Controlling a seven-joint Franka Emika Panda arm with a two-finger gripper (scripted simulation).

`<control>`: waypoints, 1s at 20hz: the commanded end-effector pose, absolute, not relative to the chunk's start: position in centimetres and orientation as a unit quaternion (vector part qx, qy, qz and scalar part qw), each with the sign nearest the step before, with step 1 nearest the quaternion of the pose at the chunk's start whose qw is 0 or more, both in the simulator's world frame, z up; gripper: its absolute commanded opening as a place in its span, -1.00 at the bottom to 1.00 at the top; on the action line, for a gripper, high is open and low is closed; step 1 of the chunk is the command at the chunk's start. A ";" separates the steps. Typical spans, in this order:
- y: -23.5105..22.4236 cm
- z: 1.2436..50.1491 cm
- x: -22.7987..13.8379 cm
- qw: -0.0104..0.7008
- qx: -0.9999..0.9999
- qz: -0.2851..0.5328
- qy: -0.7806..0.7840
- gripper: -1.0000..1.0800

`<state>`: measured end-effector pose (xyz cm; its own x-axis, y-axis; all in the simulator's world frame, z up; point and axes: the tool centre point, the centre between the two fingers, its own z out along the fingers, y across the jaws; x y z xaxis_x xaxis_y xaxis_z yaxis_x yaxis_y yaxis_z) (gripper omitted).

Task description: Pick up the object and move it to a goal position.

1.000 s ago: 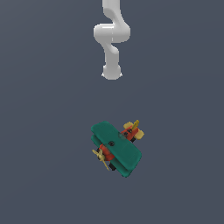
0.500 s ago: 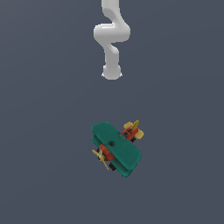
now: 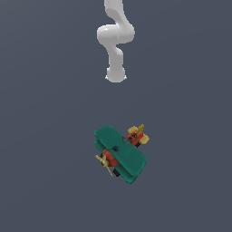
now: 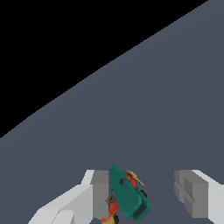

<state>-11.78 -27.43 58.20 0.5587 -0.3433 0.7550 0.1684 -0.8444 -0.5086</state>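
On the plain grey floor (image 3: 45, 136), the biplane (image 3: 120, 153).

Our arm (image 3: 115, 38) white, jointed, enters from exterior view's top edge, bends in S-curve, ends in rounded tip. Our gripper (image 4: 142, 199) visible in wrist view only: two grey fingers (image 4: 194, 197) spread wide apart, jaws parted, nothing clamped between them. We cannot make out fingers in exterior view.
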 end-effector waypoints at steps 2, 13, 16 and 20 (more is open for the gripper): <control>-28.4 56.1 -11.0 0.297 -0.831 -0.467 0.059 0.23; -29.4 47.7 -7.5 0.372 -0.808 -0.450 0.080 0.23; -29.1 45.1 -6.5 0.392 -0.803 -0.441 0.085 0.23; -28.3 41.3 -5.0 0.419 -0.796 -0.427 0.092 0.23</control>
<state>-5.58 -28.60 42.80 0.6109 -0.4960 0.6171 0.2092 -0.6507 -0.7300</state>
